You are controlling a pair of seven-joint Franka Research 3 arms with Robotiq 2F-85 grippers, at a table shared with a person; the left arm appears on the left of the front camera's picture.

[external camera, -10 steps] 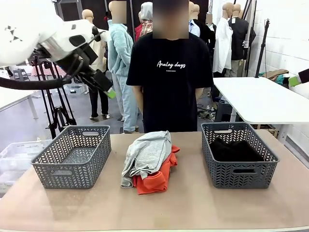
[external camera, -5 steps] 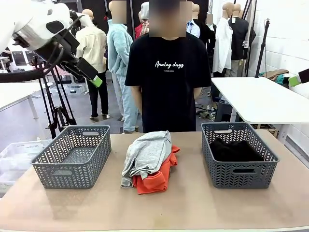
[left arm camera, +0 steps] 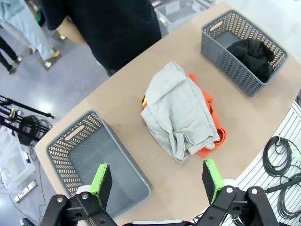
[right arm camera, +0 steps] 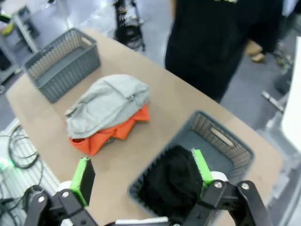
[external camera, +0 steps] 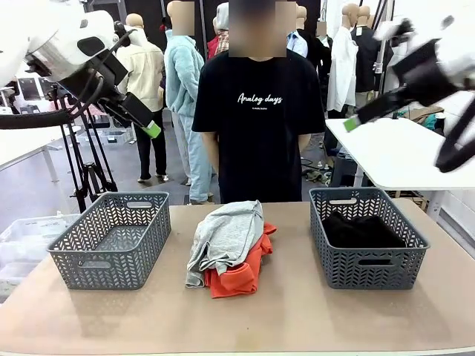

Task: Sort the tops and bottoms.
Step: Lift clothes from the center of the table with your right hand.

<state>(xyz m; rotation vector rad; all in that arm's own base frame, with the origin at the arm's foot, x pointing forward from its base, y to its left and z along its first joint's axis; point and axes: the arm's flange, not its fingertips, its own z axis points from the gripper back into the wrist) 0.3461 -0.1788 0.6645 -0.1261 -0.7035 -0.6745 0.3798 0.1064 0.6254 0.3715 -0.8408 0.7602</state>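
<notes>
The light grey top (external camera: 225, 239) lay over the orange T-shirt (external camera: 239, 276) at the middle of the table (external camera: 297, 319), between the left basket (external camera: 111, 259) and the right basket (external camera: 367, 273), which held the black bottoms (external camera: 361, 230). The left claw (left arm camera: 156, 181) and the right claw (right arm camera: 143, 174) hung high above, both wide, holding nothing.

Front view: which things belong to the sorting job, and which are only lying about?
Job: grey top, orange T-shirt, black garment, left basket, right basket.
Lying about: white table, clear plastic box, the person's black T-shirt.
</notes>
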